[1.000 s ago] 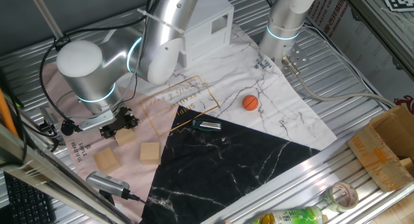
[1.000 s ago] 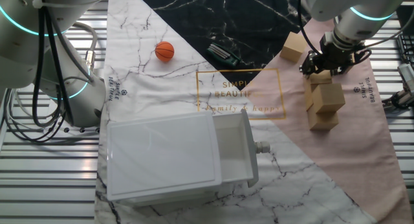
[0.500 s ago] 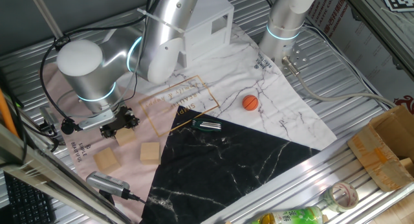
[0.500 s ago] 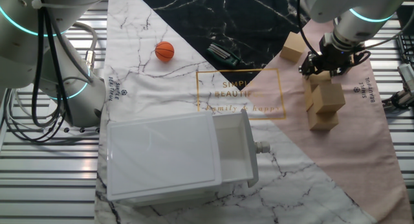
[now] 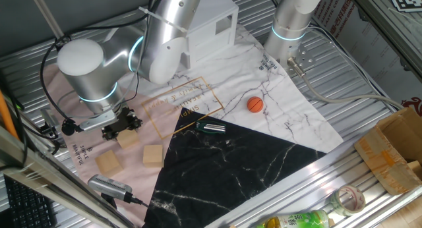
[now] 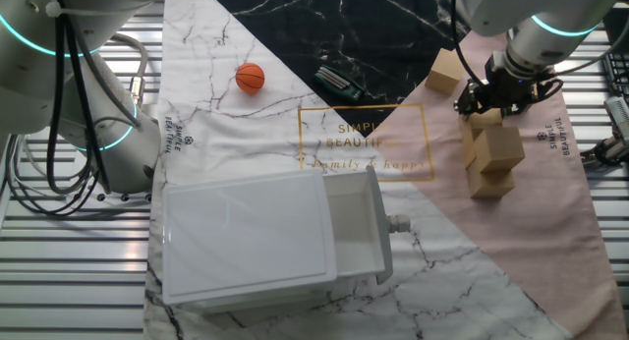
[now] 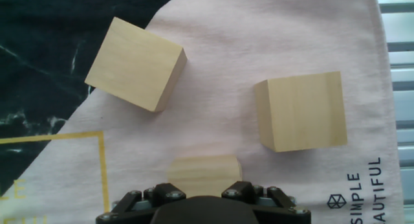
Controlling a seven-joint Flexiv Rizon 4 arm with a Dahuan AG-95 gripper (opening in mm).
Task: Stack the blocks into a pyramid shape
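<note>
The gripper [image 7: 206,199] hangs low over the pink part of the cloth [image 7: 220,94], and a tan wooden block [image 7: 205,176] sits right at its tip, touching or nearly touching the black fingers [image 6: 488,96]. Whether the jaws are clamped on that block or merely stand over it cannot be told from any view; the hand view shows the gripper's underside and the block's far end.

Just ahead of the hand and to its right lies a second block [image 7: 301,111], flat on the pink cloth beside the printed "SIMPLE BEAUTIFUL" lettering. Ahead and to the left lies a third block [image 7: 135,63], turned at an angle, resting where the pink cloth meets the black marble panel [image 7: 39,49].

In the other fixed view, more blocks [image 6: 494,160] sit clustered beside the gripper, one resting on top of the others.

Farther off lie a small dark object [image 5: 211,128], then the orange ball [image 5: 255,104] on the white marble area. Farthest is the white box-like drawer unit.
</note>
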